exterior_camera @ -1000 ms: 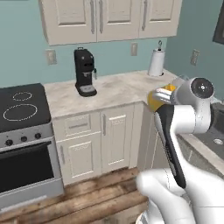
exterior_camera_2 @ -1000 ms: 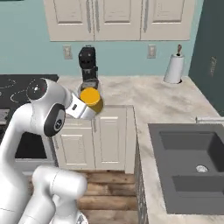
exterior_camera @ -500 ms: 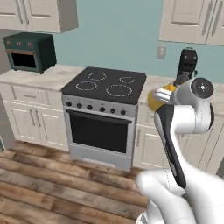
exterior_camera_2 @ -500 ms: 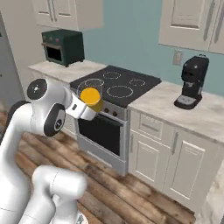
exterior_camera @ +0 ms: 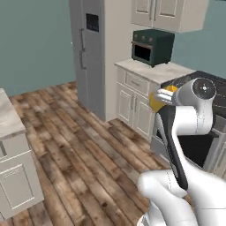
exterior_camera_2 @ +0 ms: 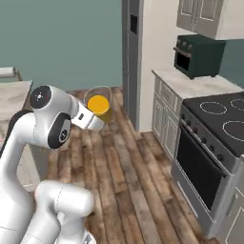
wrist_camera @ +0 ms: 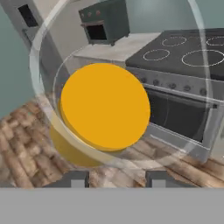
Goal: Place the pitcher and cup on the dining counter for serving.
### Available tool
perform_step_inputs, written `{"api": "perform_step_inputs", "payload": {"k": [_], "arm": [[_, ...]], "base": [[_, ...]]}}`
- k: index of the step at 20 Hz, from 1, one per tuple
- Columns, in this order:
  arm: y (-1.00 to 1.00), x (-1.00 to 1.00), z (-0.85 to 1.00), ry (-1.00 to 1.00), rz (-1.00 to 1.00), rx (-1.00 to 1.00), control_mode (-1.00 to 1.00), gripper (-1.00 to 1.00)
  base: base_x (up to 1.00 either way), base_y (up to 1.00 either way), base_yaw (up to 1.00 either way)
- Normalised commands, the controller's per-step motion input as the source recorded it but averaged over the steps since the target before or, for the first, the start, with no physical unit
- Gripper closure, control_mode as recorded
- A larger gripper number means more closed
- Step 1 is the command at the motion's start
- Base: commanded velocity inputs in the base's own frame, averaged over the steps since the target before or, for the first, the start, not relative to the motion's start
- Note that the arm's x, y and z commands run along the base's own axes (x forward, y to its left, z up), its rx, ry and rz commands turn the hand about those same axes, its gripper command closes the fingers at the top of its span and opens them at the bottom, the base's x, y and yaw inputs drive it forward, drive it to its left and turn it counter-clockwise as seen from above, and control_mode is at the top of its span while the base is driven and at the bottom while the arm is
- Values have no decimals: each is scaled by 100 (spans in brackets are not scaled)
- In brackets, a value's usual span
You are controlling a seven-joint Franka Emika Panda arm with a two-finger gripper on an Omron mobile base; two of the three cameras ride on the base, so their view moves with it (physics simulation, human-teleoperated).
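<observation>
My gripper (exterior_camera_2: pixel 89 119) is shut on the pitcher (exterior_camera_2: pixel 99 106), a golden-yellow vessel with a clear rim, held upright in the air over the wooden floor. In the left base view the pitcher (exterior_camera: pixel 155 100) shows as a yellow patch beside the wrist, with the gripper (exterior_camera: pixel 165 97) against it. Seen from the hand, the pitcher (wrist_camera: pixel 105 105) sits just beyond the gripper (wrist_camera: pixel 116 177), its fingertips (wrist_camera: pixel 74 178) low on either side of it. The cup is out of view. A corner of the dining counter (exterior_camera: pixel 8 119) shows at the left, also at the left of the right base view as the dining counter (exterior_camera_2: pixel 12 93).
A tall grey fridge (exterior_camera: pixel 88 53) stands beyond the floor. A dark green toaster oven (exterior_camera: pixel 152 46) sits on a cream cabinet counter (exterior_camera: pixel 154 70). The stove (exterior_camera_2: pixel 214 124) is at the right, close to the arm. Open wooden floor (exterior_camera: pixel 75 132) lies between these and the dining counter.
The whole picture has swung left with the base: coffee machine went out of view, stove slid to the right, fridge and dining counter came in. The pitcher stays in the gripper.
</observation>
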Motion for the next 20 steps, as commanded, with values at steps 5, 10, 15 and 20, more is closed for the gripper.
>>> {"api": "perform_step_inputs", "payload": {"k": [5,10,15,20], "arm": [[0,0,0,0,0,0,100,100],[0,0,0,0,0,0,100,100],[0,0,0,0,0,0,100,100],[0,0,0,0,0,0,100,100]], "base": [[2,0,100],[42,2,88],[88,25,67],[100,80,32]]}}
